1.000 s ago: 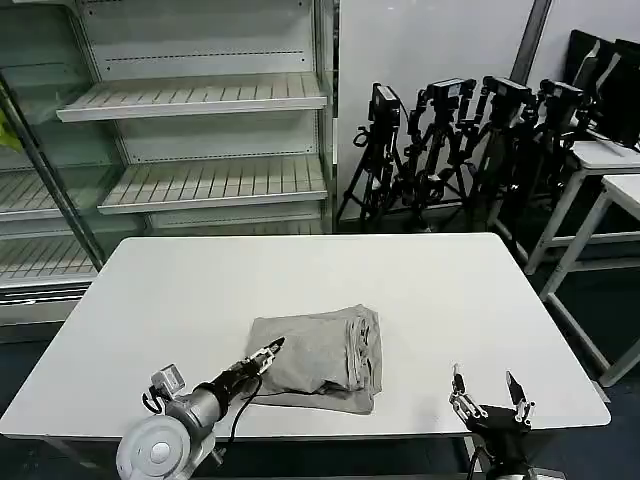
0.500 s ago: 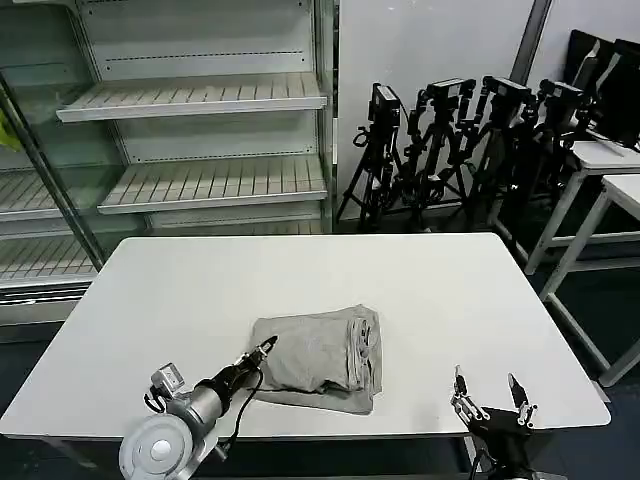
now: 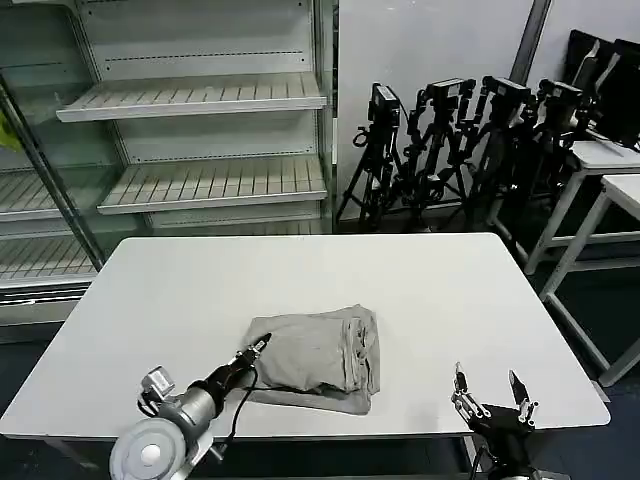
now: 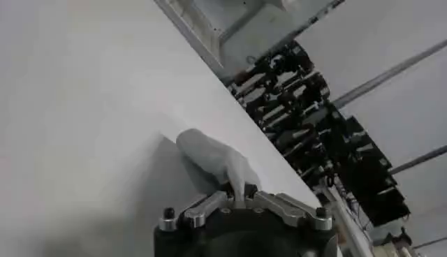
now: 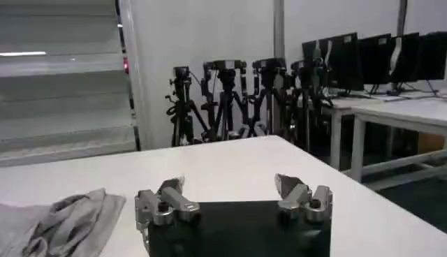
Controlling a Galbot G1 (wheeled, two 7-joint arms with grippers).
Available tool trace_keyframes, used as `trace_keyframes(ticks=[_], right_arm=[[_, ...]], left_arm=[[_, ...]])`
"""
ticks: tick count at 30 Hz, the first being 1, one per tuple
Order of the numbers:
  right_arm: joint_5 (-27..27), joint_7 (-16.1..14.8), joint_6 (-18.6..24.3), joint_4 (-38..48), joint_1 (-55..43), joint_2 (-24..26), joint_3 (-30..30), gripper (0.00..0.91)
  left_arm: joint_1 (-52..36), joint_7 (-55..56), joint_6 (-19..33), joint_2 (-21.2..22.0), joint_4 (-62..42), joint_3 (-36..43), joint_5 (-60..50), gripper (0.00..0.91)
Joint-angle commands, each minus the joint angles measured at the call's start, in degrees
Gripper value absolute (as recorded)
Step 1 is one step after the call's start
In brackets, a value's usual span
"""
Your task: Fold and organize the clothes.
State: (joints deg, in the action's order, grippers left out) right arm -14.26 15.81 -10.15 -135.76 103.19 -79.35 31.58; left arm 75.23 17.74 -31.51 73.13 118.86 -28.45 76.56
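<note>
1. A folded light grey T-shirt (image 3: 318,358) is seen lying on the white table (image 3: 200,290), towards the near edge and slightly left of the middle; its layered folds are bunched along its right side
2. The left gripper (image 3: 256,348) is held low over the table at the shirt's near left corner, its fingertips drawn together and touching the fabric edge; whether cloth is pinched between them cannot be told
3. In the left wrist view the left gripper (image 4: 241,190) is seen with a rounded hump of the T-shirt (image 4: 213,157) directly in front of its narrowed tips
4. The right gripper (image 3: 491,392) is parked at the near right edge of the table, well apart from the shirt, with its fingers spread wide and nothing between them
5. In the right wrist view the right gripper (image 5: 233,190) is shown with its jaws parted above the tabletop, and the T-shirt (image 5: 63,216) is seen off to one side, clear of it
6. Bare table surface is left around the shirt on all sides
7. Behind the table, an open shelving unit (image 3: 200,130) with white shelves is placed at the left, a group of black tripods (image 3: 460,140) is stood against the wall at the right, and further white tables (image 3: 600,190) are set at the far right
</note>
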Motion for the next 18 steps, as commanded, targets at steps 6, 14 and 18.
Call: trace_keyframes(ticks=[6,14,18], right_arm=[[-0.7,0.0,0.0,2.3,-3.7,0.6,-2.0,0.907],[-0.8,-0.1,0.3,3.6,-5.3,0.5,-4.0,0.907],[-0.6,-0.1,0.7,3.1,-4.3,0.5,-3.8,0.907]], left_arm=[[5.1,-0.2,-1.7,-20.9,-4.9,-30.3,13.3,0.040],[2.8,0.1,-1.7,-31.3,-0.1,-37.2,11.6,0.050],[2.1,0.6,-1.5,-28.7,9.1,-28.8,3.3,0.050]])
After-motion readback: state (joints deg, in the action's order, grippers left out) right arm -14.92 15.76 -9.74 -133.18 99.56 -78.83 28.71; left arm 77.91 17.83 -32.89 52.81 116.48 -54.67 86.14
